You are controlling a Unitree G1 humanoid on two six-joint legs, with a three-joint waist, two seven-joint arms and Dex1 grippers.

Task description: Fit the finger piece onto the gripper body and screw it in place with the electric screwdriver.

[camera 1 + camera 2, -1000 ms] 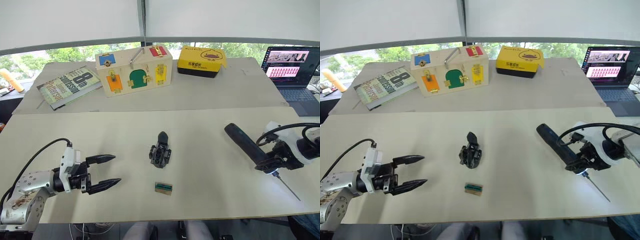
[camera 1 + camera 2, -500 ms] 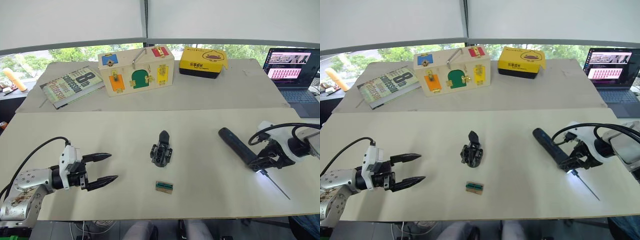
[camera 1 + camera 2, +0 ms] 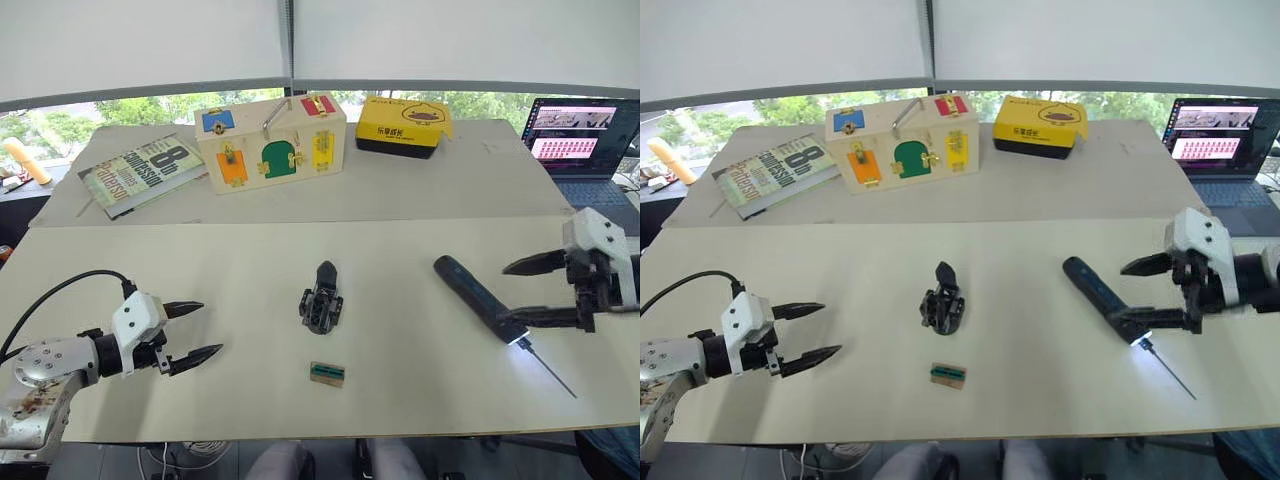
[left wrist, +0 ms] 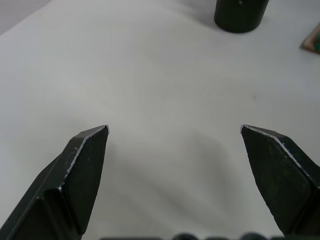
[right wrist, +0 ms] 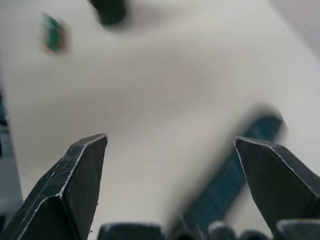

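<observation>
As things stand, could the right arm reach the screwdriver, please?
Probably yes: the right end effector is open right beside the screwdriver, which lies flat on the table with nothing between them.

Left gripper (image 4: 175, 131) fingers spread wide, nothing between them, over bare pale table (image 4: 165, 95). Beyond the tips a dark rounded object (image 4: 241, 13), cropped by frame edge; a green-and-tan block (image 4: 313, 41) corner apart from it
</observation>
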